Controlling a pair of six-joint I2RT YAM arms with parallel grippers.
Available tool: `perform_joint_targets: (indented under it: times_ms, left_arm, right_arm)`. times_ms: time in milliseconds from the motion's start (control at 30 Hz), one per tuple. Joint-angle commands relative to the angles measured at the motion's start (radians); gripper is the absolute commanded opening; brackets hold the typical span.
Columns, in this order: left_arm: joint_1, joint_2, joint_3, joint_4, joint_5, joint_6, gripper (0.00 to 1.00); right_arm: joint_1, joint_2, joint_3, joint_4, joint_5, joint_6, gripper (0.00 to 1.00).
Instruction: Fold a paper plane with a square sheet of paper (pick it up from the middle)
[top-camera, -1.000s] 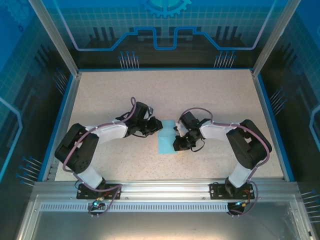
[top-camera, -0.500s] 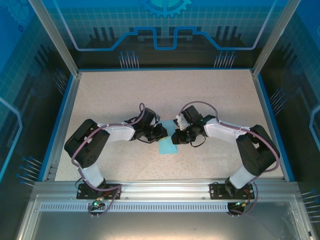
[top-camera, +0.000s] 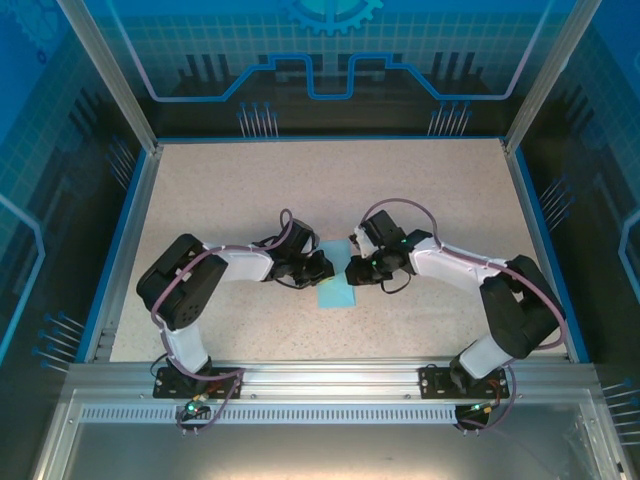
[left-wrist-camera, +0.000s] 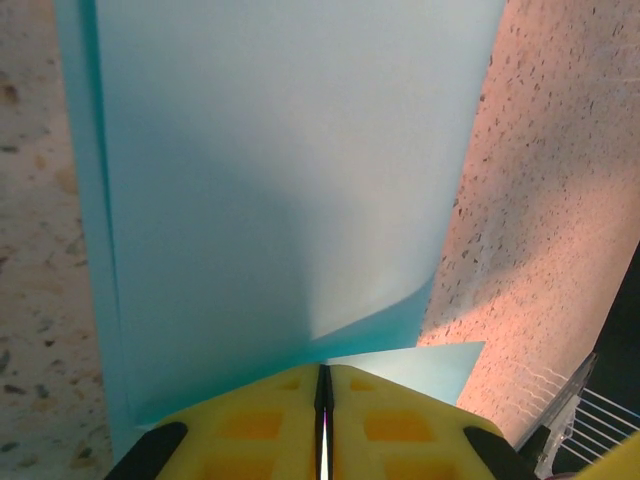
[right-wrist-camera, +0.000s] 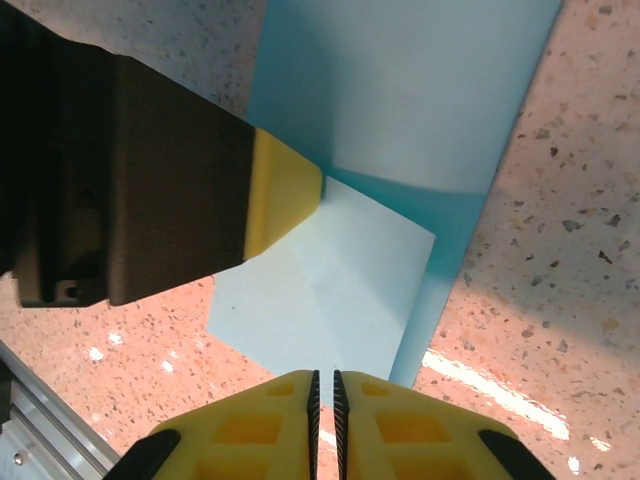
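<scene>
The square sheet of paper (top-camera: 335, 291) is light blue and lies mid-table between both arms. My left gripper (top-camera: 321, 266) meets its left edge, and my right gripper (top-camera: 351, 272) meets its right edge. In the left wrist view the left gripper (left-wrist-camera: 323, 373) is shut, with the sheet (left-wrist-camera: 270, 180) rising from its tips and a flap curling to the right. In the right wrist view the right gripper (right-wrist-camera: 323, 377) shows only a hairline slit, and the tip of a raised, paler flap (right-wrist-camera: 340, 290) runs into it. The left arm's yellow fingertip (right-wrist-camera: 285, 198) touches that flap's far edge.
The speckled beige table (top-camera: 220, 190) has a blue rim (top-camera: 128, 240) on three sides. An aluminium rail (top-camera: 330, 375) carrying the arm bases runs along the near edge. Both arms are bent inward, their elbows near the table's sides.
The left gripper has moved lower and slightly toward the bases, the right one higher and slightly away from them. The left jaws have closed. Less of the sheet shows between them than a second ago.
</scene>
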Motion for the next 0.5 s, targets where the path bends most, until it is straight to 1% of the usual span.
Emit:
perform_joint_targets:
  times_ms: [0, 233, 467]
  left_arm:
    - [-0.005, 0.019, -0.007, -0.013, -0.020, -0.008, 0.13]
    - [-0.004, 0.018, -0.013, -0.019, -0.028, -0.008, 0.13]
    - [-0.004, 0.018, -0.016, -0.019, -0.027, -0.007, 0.14]
  right_arm:
    - [0.042, 0.003, 0.009, 0.011, -0.009, 0.009, 0.15]
    - [0.061, 0.109, 0.024, 0.085, -0.097, 0.026, 0.13]
    - [0.053, 0.200, 0.041, 0.114, -0.136, 0.030, 0.12]
